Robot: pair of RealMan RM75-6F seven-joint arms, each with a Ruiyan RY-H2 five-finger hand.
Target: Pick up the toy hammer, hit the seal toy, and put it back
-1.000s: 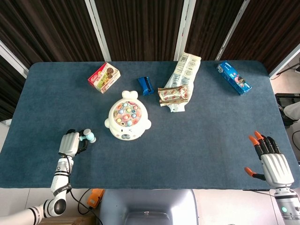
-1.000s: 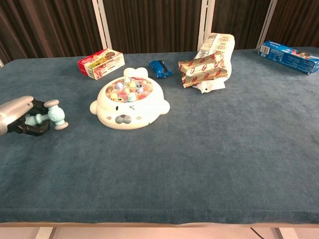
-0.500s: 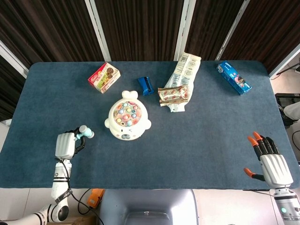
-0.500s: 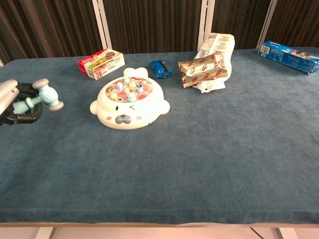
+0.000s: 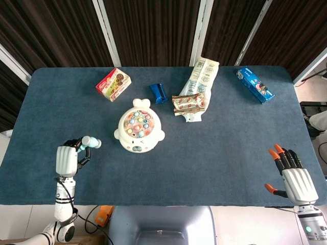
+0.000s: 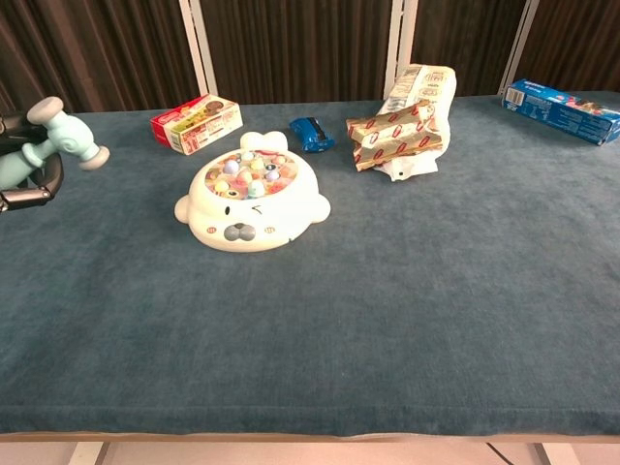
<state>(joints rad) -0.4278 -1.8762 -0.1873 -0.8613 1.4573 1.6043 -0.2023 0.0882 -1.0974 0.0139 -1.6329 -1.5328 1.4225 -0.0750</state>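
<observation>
Left hand [image 5: 66, 159] risen off surface [image 5: 219, 148], fingers clamped on toy hammer [image 6: 66, 133]; right hand [image 5: 294, 176] fingers apart. We risk overswinging, missing seal toy [image 5: 138, 131].

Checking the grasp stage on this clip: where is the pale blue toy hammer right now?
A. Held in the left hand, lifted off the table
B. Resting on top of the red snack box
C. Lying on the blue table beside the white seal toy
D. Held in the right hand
A: the left hand grips the pale blue toy hammer, which the chest view shows raised above the blue table, left of the white seal toy; the right hand holds nothing.
</observation>
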